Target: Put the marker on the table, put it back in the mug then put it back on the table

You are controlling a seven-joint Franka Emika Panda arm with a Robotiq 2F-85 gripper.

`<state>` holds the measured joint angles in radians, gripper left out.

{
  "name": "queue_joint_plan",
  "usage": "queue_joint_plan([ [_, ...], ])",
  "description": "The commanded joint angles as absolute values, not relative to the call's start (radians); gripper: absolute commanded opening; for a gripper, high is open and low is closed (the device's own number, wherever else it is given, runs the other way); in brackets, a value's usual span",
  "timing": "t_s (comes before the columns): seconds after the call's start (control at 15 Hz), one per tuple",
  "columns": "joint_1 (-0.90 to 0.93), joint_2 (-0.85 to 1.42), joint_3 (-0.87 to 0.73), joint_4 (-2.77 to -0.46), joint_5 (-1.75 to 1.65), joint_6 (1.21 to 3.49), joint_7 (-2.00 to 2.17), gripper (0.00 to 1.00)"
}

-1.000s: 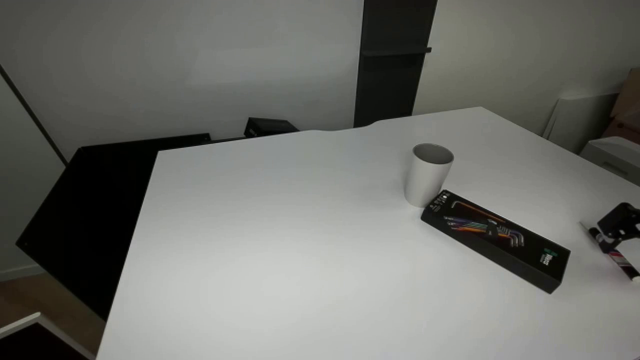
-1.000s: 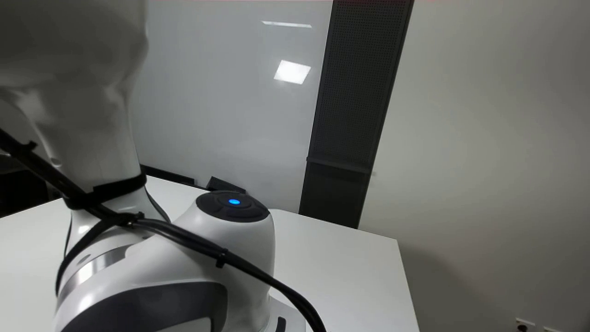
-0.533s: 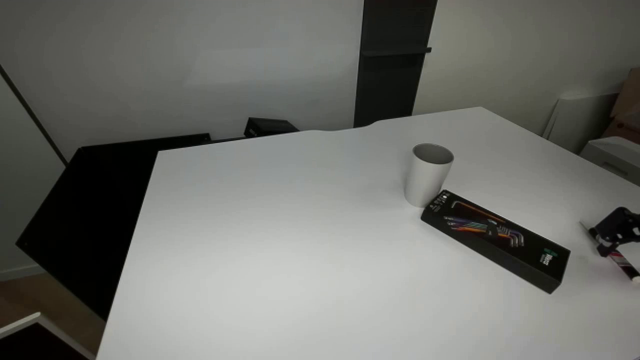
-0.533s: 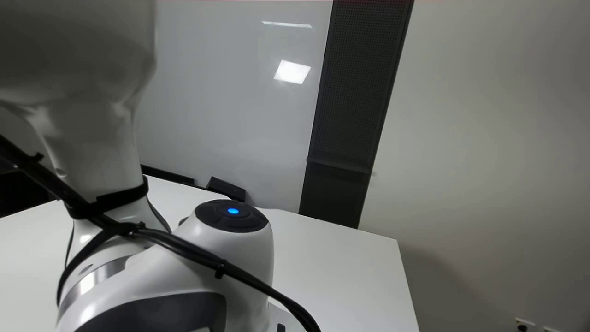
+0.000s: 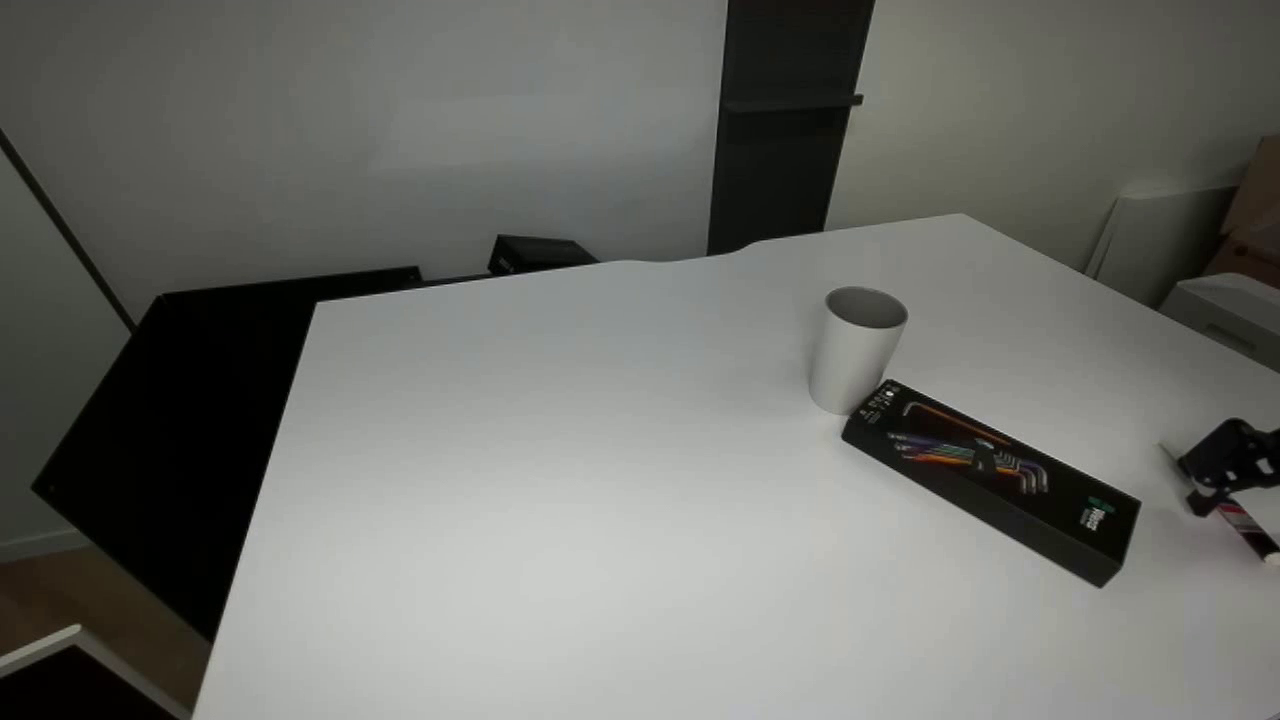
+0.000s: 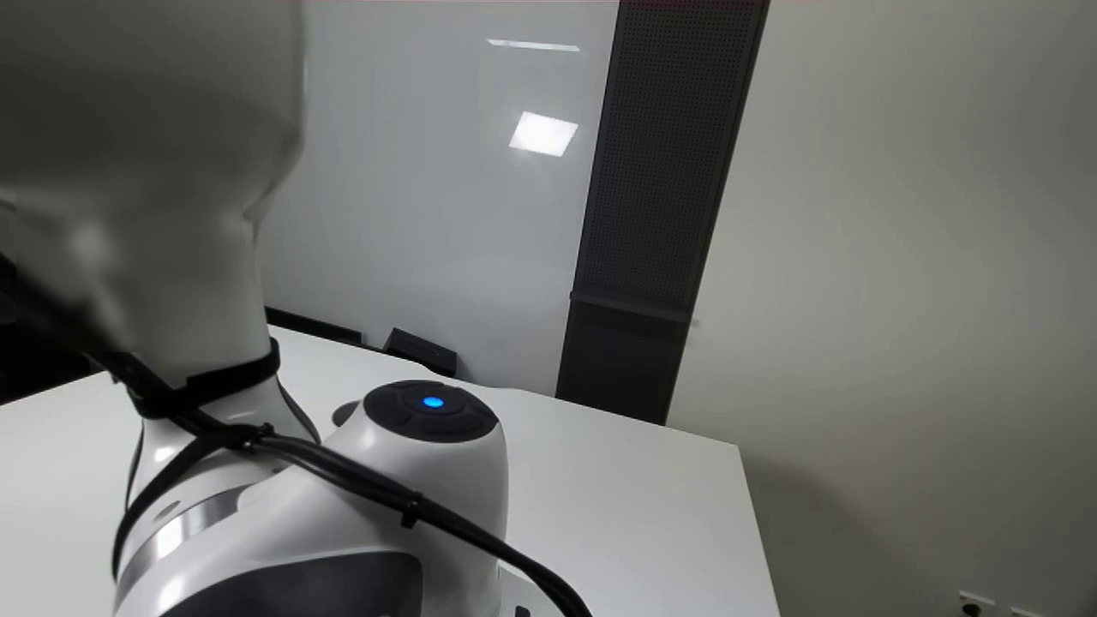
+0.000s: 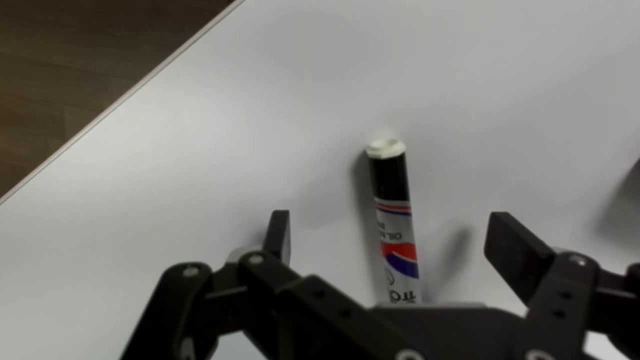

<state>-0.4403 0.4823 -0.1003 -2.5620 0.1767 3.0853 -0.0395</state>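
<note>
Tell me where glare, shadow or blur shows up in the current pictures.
Wrist view: soft shadows beside the marker and near the open fingers. In an exterior view: a bright rectangular reflection on the pale wall; black cables blurred towards the left edge. In an exterior view: a bright patch on the table.

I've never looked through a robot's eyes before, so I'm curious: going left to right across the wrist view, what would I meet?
Wooden floor → one of the fingers → marker → the other of the fingers.
</note>
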Motion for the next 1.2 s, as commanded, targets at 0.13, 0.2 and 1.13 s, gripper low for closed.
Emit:
queue_joint_plan([
  [0.13,-0.458,0.540,-0.087,-2.534,0.173,3.119,-0.032,0.62],
  [0.2,-0.456,0.543,-0.090,-2.531,0.173,3.116,-0.030,0.54],
  [1.13,-0.229,0.539,-0.293,-2.485,0.172,3.008,0.132,0.08],
])
